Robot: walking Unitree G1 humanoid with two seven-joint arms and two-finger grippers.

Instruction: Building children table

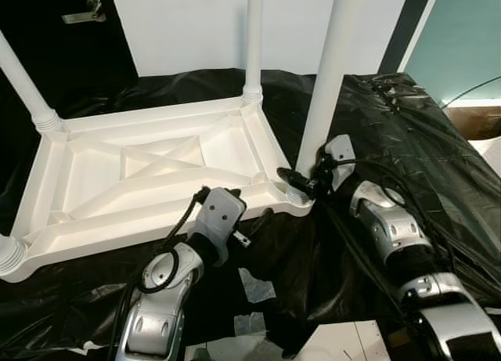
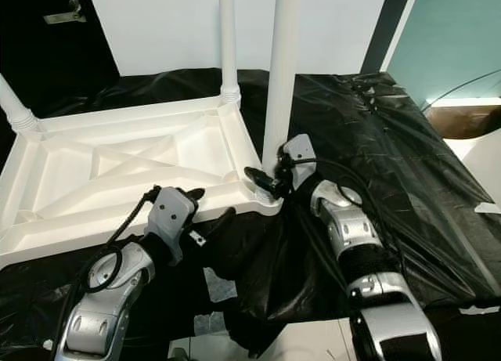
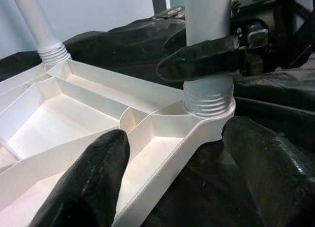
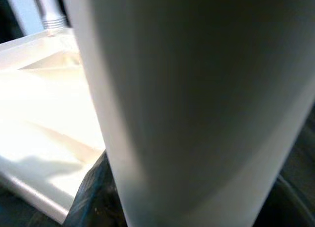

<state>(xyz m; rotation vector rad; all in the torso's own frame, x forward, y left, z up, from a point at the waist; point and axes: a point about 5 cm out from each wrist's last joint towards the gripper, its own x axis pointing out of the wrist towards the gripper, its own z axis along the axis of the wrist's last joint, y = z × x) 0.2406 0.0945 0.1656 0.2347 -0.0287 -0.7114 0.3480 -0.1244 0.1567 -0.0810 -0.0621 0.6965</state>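
Right gripper is clamped around the base of the near-right leg, whose threaded end sits in its corner socket. Your left gripper is spread wide, straddling the rim of the upturned tabletop on the black sheet. Legs stand at all four corners; I'd judge you're tightening the last one, then flipping.
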